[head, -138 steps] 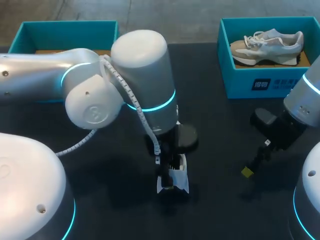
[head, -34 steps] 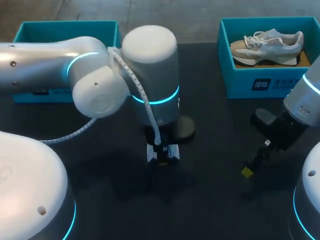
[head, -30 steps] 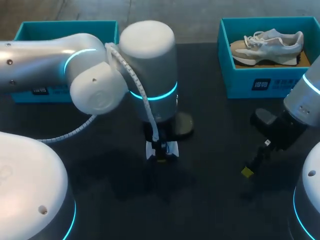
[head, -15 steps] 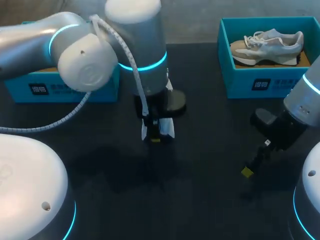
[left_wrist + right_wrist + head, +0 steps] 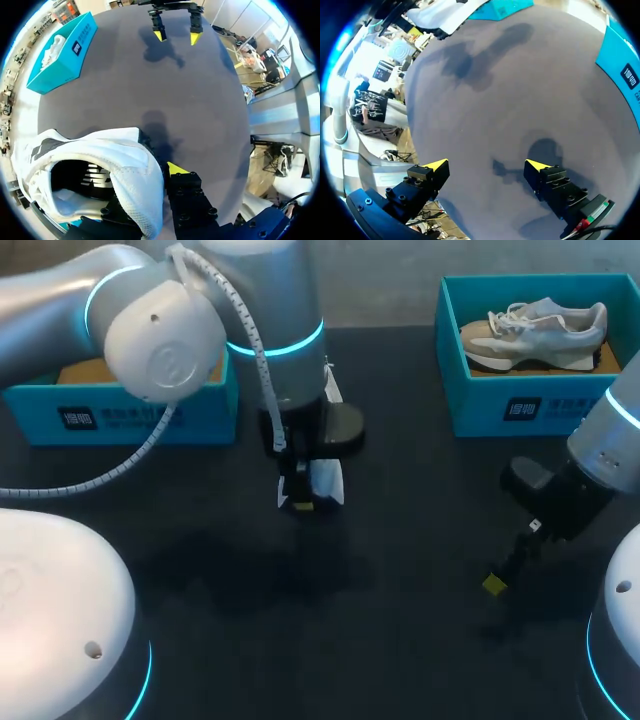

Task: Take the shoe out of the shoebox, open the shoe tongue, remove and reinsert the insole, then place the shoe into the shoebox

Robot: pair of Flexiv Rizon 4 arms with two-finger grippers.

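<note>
My left gripper (image 5: 303, 498) hangs over the table's middle, shut on the side wall of a white shoe (image 5: 322, 483). In the left wrist view that shoe (image 5: 125, 170) shows its dark opening, its collar pinched at my left gripper (image 5: 152, 175), and one yellow fingertip (image 5: 174, 168) shows outside it. Beside the arm stands the left teal shoebox (image 5: 130, 412). A second pale shoe (image 5: 535, 328) lies in the right teal shoebox (image 5: 500, 405). My right gripper (image 5: 497, 578) (image 5: 486, 165) stands open low over the table at the right, holding nothing.
The black tabletop (image 5: 400, 640) spreads between both arms. In the left wrist view my right gripper (image 5: 175, 34) shows ahead, with the right shoebox (image 5: 60, 55) off to one side. The right wrist view has the held shoe (image 5: 447, 14) far ahead.
My left arm has carried the shoe away from the table's front, toward the back and the left shoebox. The right arm has kept still.
</note>
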